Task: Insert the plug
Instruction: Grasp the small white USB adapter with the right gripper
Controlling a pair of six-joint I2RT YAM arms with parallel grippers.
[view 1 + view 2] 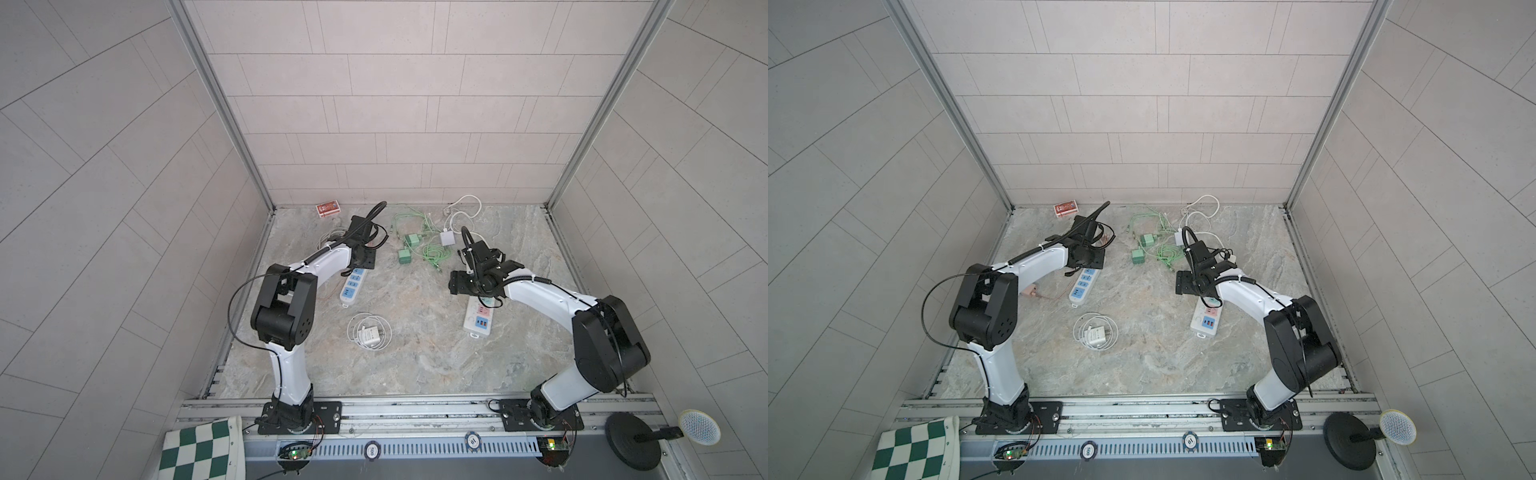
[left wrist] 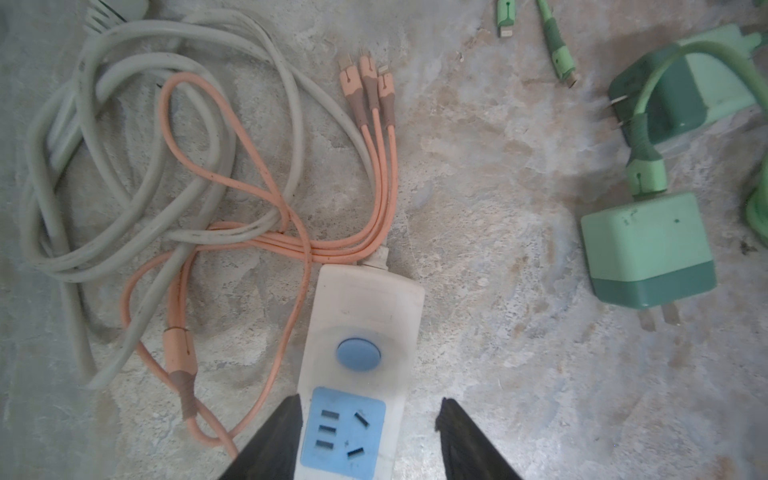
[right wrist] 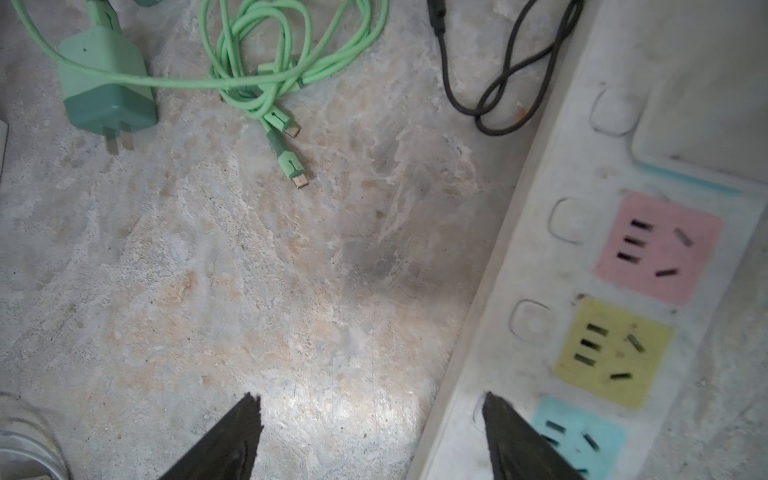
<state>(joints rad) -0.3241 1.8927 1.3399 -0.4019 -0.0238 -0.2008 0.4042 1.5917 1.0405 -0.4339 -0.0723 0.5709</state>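
Since neither hand holds a plug yet, the step in hand looks like fetching one; the left hand (image 2: 370,409) hangs with its jaws partly apart and empty over the blue power strip (image 2: 365,299) on the left of the desk (image 1: 415,365), one finger above the strip's edge; the right hand (image 3: 372,405) is spread wide and empty, one finger over the edge of the coloured power strip (image 3: 540,274) on the right. The likeliest plug is the green charger (image 2: 648,249), lying flat at the far middle between the two strips, prongs showing, a second green charger (image 2: 681,95) just beyond it. To do this well, I would grip the charger by its flat sides, clear of the green cable draped across it, turn the prongs downward, and line them up with a two-slot pair before pressing straight in. Both top views hide the fingertips under the wrists; only the wrist views show the jaws and the socket slots; a top view alone shows a white charger (image 1: 370,332) in its coiled cable, nearer the middle.
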